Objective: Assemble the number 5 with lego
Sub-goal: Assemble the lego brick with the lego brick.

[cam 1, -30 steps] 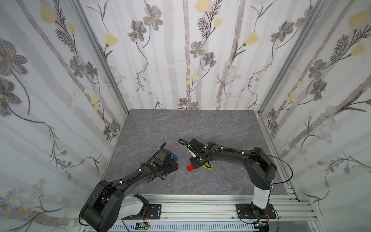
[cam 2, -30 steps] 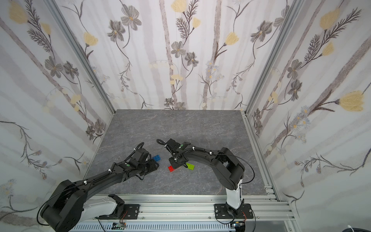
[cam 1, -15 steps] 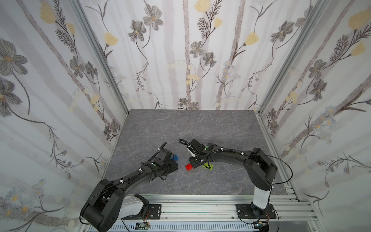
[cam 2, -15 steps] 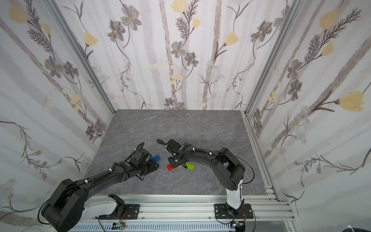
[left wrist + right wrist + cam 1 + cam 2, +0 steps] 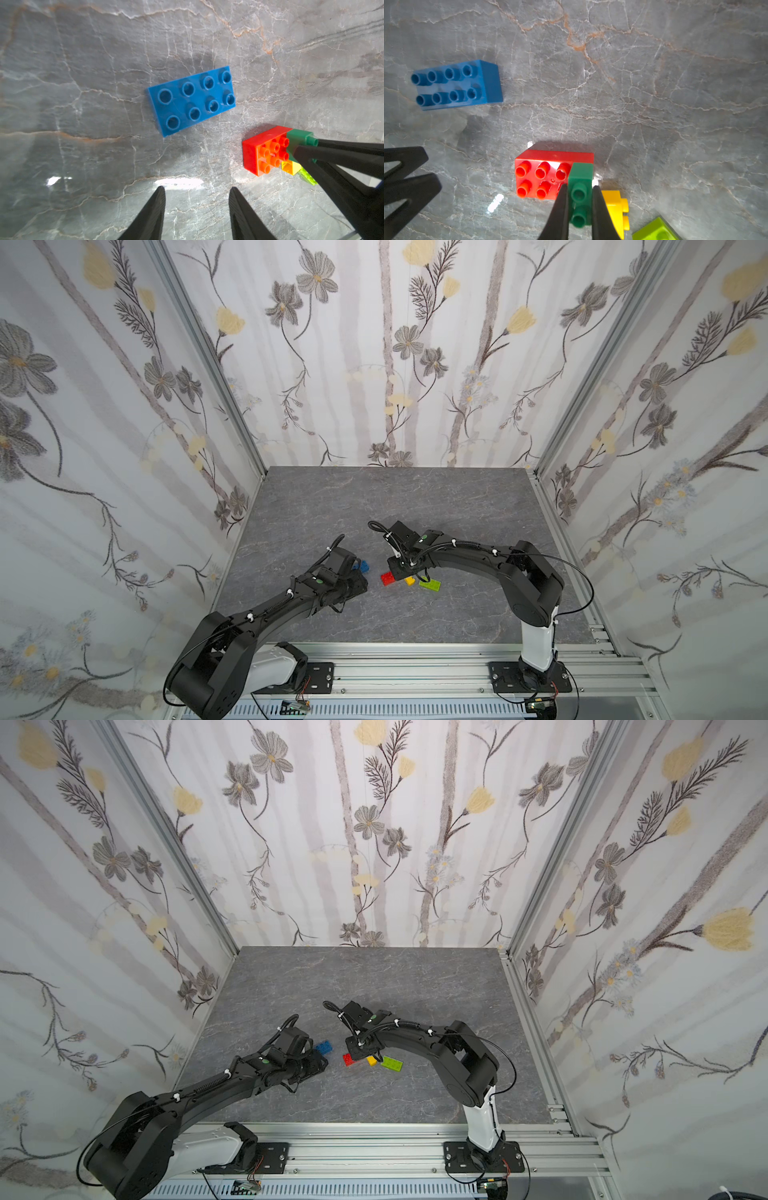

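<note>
The step in hand looks like seating the small dark green studded plastic brick [image 5: 580,187] on the right end of the long red studded plastic brick [image 5: 542,176]: the right gripper [image 5: 579,199] is clamped on the green brick's two sides, and in the right wrist view the brick sits over the red one's end studs, though whether it is pressed home cannot be told. The red brick lies on the grey marble-patterned tabletop [image 5: 415,497] near its middle, with the short yellow brick [image 5: 614,205] on its side just right of it and the lime-green brick [image 5: 430,584] flat beyond that. The long blue studded brick [image 5: 192,99] lies apart to the left, studs up, just ahead of the left gripper [image 5: 196,199], whose fingers stand apart and hold nothing. Judging by this, the figure is barely begun; the next move calls for a firm downward press with the studs lined up, then letting go without dragging the pair. No brand, label or writing is legible.
</note>
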Tool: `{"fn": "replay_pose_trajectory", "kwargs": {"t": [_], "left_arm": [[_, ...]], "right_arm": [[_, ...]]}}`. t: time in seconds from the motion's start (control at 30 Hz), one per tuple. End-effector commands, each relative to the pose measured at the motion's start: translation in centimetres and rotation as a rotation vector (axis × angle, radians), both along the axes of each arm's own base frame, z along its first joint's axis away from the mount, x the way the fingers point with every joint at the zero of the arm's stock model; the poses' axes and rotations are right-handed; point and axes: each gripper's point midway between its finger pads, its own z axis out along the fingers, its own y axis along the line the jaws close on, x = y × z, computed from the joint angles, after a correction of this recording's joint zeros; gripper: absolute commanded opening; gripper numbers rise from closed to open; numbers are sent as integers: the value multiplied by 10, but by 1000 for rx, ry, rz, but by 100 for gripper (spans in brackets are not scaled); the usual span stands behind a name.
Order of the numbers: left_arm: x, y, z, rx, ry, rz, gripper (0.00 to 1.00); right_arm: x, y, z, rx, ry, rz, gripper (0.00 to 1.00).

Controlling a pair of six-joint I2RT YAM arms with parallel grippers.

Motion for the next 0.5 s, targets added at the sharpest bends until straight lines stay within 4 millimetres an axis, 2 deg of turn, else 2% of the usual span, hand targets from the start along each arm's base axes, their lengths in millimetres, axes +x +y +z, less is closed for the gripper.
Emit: {"fn": "replay_pose_trajectory", "kwargs": {"t": [0.0,0.13,0.47], "left_arm": [[1,5,3,21,-14,13,51],[1,7,5,23,-21,18,51],[5,4,10,19,-24,13,52]], "right_arm": [[-6,-35,-18,-159,31,-70,8],[-7,-35,-15,-157,32,-72,10],[2,-20,21,-78,-10,-67,28]]}}
